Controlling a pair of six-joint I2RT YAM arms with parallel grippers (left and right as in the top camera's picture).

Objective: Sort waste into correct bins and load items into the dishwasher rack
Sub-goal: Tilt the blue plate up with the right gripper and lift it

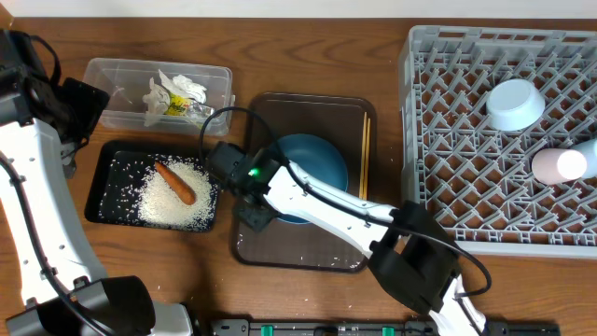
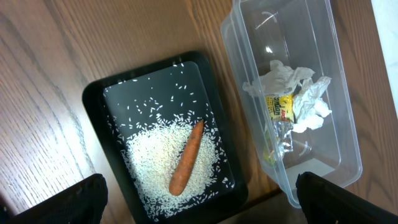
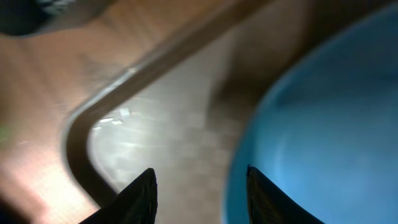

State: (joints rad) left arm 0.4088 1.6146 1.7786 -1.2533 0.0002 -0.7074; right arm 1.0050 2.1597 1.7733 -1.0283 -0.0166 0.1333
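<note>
Smooth round dark-blue bowl [image 1: 322,161] on glossy brown tray [image 1: 297,250], right claw [image 3: 200,186] perhaps astride.

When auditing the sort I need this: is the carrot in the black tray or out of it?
In. The carrot lies on the rice pile, within the black tray, in overhead and left wrist views.

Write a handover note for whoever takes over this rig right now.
Left gripper: open, empty, above the black tray and clear tub.
Right gripper: open at the dark-blue bowl's left rim, not yet gripping.
Done: wrappers in the clear tub; rice and carrot in the black tray; pale-blue bowl and cup in the rack.
Left: dark-blue bowl and chopsticks, both on the brown serving tray, go to the rack.
</note>
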